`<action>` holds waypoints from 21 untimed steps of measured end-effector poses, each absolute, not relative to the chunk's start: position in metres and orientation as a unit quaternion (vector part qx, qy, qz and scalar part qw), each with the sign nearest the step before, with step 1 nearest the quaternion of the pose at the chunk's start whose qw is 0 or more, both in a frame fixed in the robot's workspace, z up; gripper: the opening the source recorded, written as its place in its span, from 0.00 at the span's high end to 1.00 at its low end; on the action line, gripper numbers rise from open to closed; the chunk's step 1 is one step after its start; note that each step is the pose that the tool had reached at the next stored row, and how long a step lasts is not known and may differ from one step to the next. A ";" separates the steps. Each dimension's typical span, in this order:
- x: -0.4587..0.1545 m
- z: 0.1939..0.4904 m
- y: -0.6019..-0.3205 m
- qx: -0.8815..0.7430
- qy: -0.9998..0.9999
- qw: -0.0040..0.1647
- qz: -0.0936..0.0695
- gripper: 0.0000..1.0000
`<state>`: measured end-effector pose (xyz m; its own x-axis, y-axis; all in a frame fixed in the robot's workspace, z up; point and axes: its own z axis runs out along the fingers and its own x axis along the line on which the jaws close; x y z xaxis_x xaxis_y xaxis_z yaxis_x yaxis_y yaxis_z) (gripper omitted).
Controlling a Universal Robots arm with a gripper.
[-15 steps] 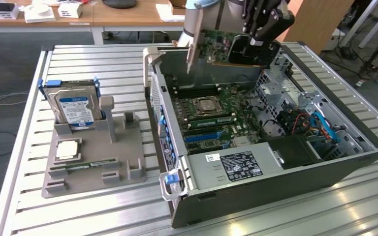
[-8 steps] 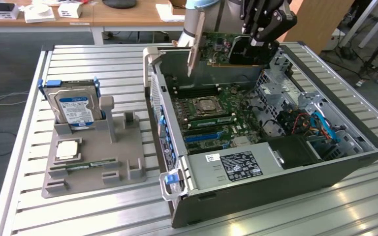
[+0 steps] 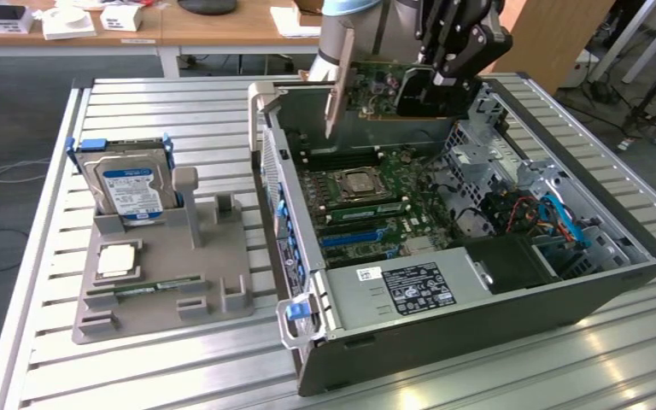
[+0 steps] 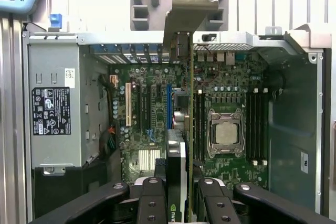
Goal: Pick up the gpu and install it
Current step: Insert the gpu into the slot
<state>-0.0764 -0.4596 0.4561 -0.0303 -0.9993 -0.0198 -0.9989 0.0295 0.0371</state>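
While it is held on edge above the open computer case (image 3: 477,316) on the table (image 3: 134,367), the gpu (image 3: 376,90) is clamped between the partly closed fingers (image 4: 153,203), its silvery bracket (image 3: 336,81) hanging over the motherboard (image 3: 362,196).

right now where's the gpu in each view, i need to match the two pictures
Exterior view: the gpu, a flat dark card with a silvery end bracket, hangs in the upper middle of the picture, above the open grey computer case.
Wrist view: the gpu is seen edge-on between the black fingers, over the green motherboard.
Shared landmark: the square silvery cpu in its socket.
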 end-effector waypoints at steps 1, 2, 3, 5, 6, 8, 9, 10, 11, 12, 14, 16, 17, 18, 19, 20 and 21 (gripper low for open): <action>-0.076 0.454 -0.460 0.696 -0.717 0.006 -0.020 0.72; -0.076 0.453 -0.460 0.696 -0.717 0.005 -0.020 0.72; -0.077 0.451 -0.460 0.696 -0.717 0.005 -0.020 0.72; -0.077 0.447 -0.460 0.696 -0.717 0.005 -0.019 0.72; -0.077 0.445 -0.460 0.696 -0.717 0.005 -0.019 0.72; -0.077 0.442 -0.460 0.696 -0.717 0.004 -0.019 0.72; -0.077 0.440 -0.460 0.696 -0.717 0.004 -0.019 0.72; -0.077 0.438 -0.460 0.696 -0.717 0.004 -0.019 0.72; -0.077 0.436 -0.460 0.696 -0.717 0.004 -0.018 0.72; -0.077 0.434 -0.460 0.696 -0.717 0.004 -0.018 0.72; -0.077 0.431 -0.460 0.696 -0.717 0.004 -0.018 0.72; -0.077 0.428 -0.460 0.696 -0.717 0.004 -0.018 0.72; -0.078 0.426 -0.460 0.696 -0.717 0.004 -0.018 0.72; -0.078 0.425 -0.460 0.696 -0.718 0.004 -0.018 0.72; -0.078 0.423 -0.460 0.696 -0.718 0.004 -0.018 0.72; -0.078 0.421 -0.460 0.696 -0.717 0.004 -0.018 0.72; -0.078 0.420 -0.460 0.696 -0.717 0.004 -0.018 0.72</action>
